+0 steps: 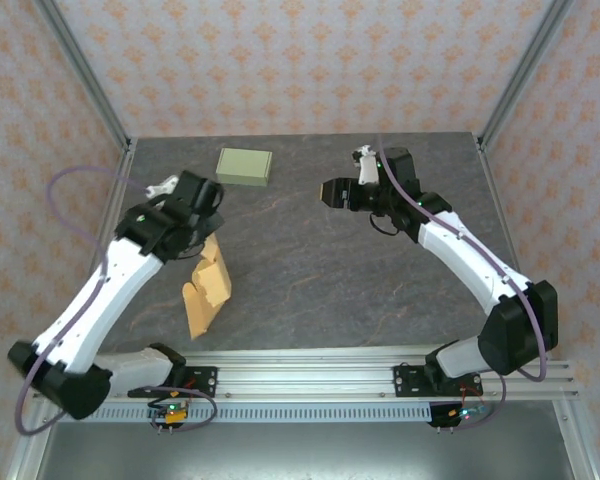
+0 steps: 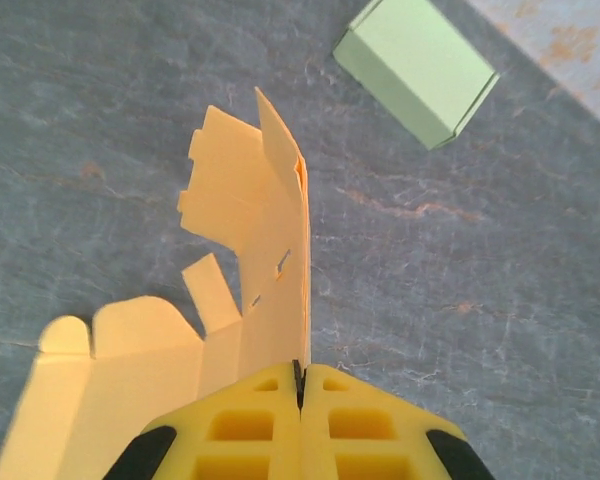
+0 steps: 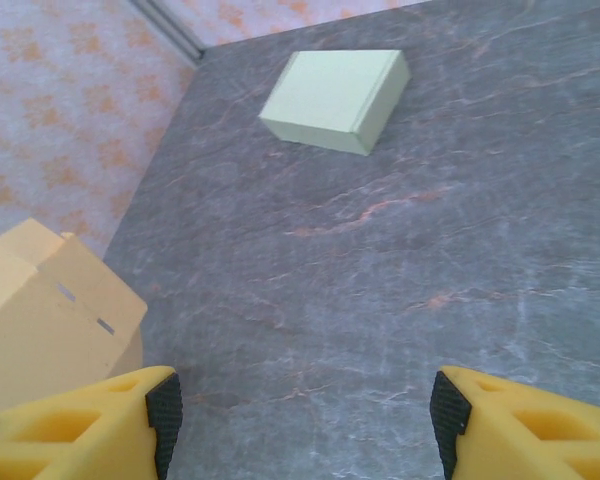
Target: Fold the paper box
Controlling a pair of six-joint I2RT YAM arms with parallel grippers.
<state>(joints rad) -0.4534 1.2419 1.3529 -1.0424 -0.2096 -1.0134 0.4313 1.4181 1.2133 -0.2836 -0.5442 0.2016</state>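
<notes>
Orange paper box [image 2: 265, 230], green carton [image 2: 415, 65], grey table [image 2: 460, 300]

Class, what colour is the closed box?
Pale green; the closed box shows best in the right wrist view.

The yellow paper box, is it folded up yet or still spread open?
Not yet folded: the yellow paper box shows loose flaps and tabs in the left wrist view, one panel pinched in the shut left gripper.

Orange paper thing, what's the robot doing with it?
The left fingers are pinched shut on one edge of the orange paper box, which is only partly folded, its flaps standing loose. The right fingers are open and empty, hovering above the grey table. A closed green box sits near the back of the table.
</notes>
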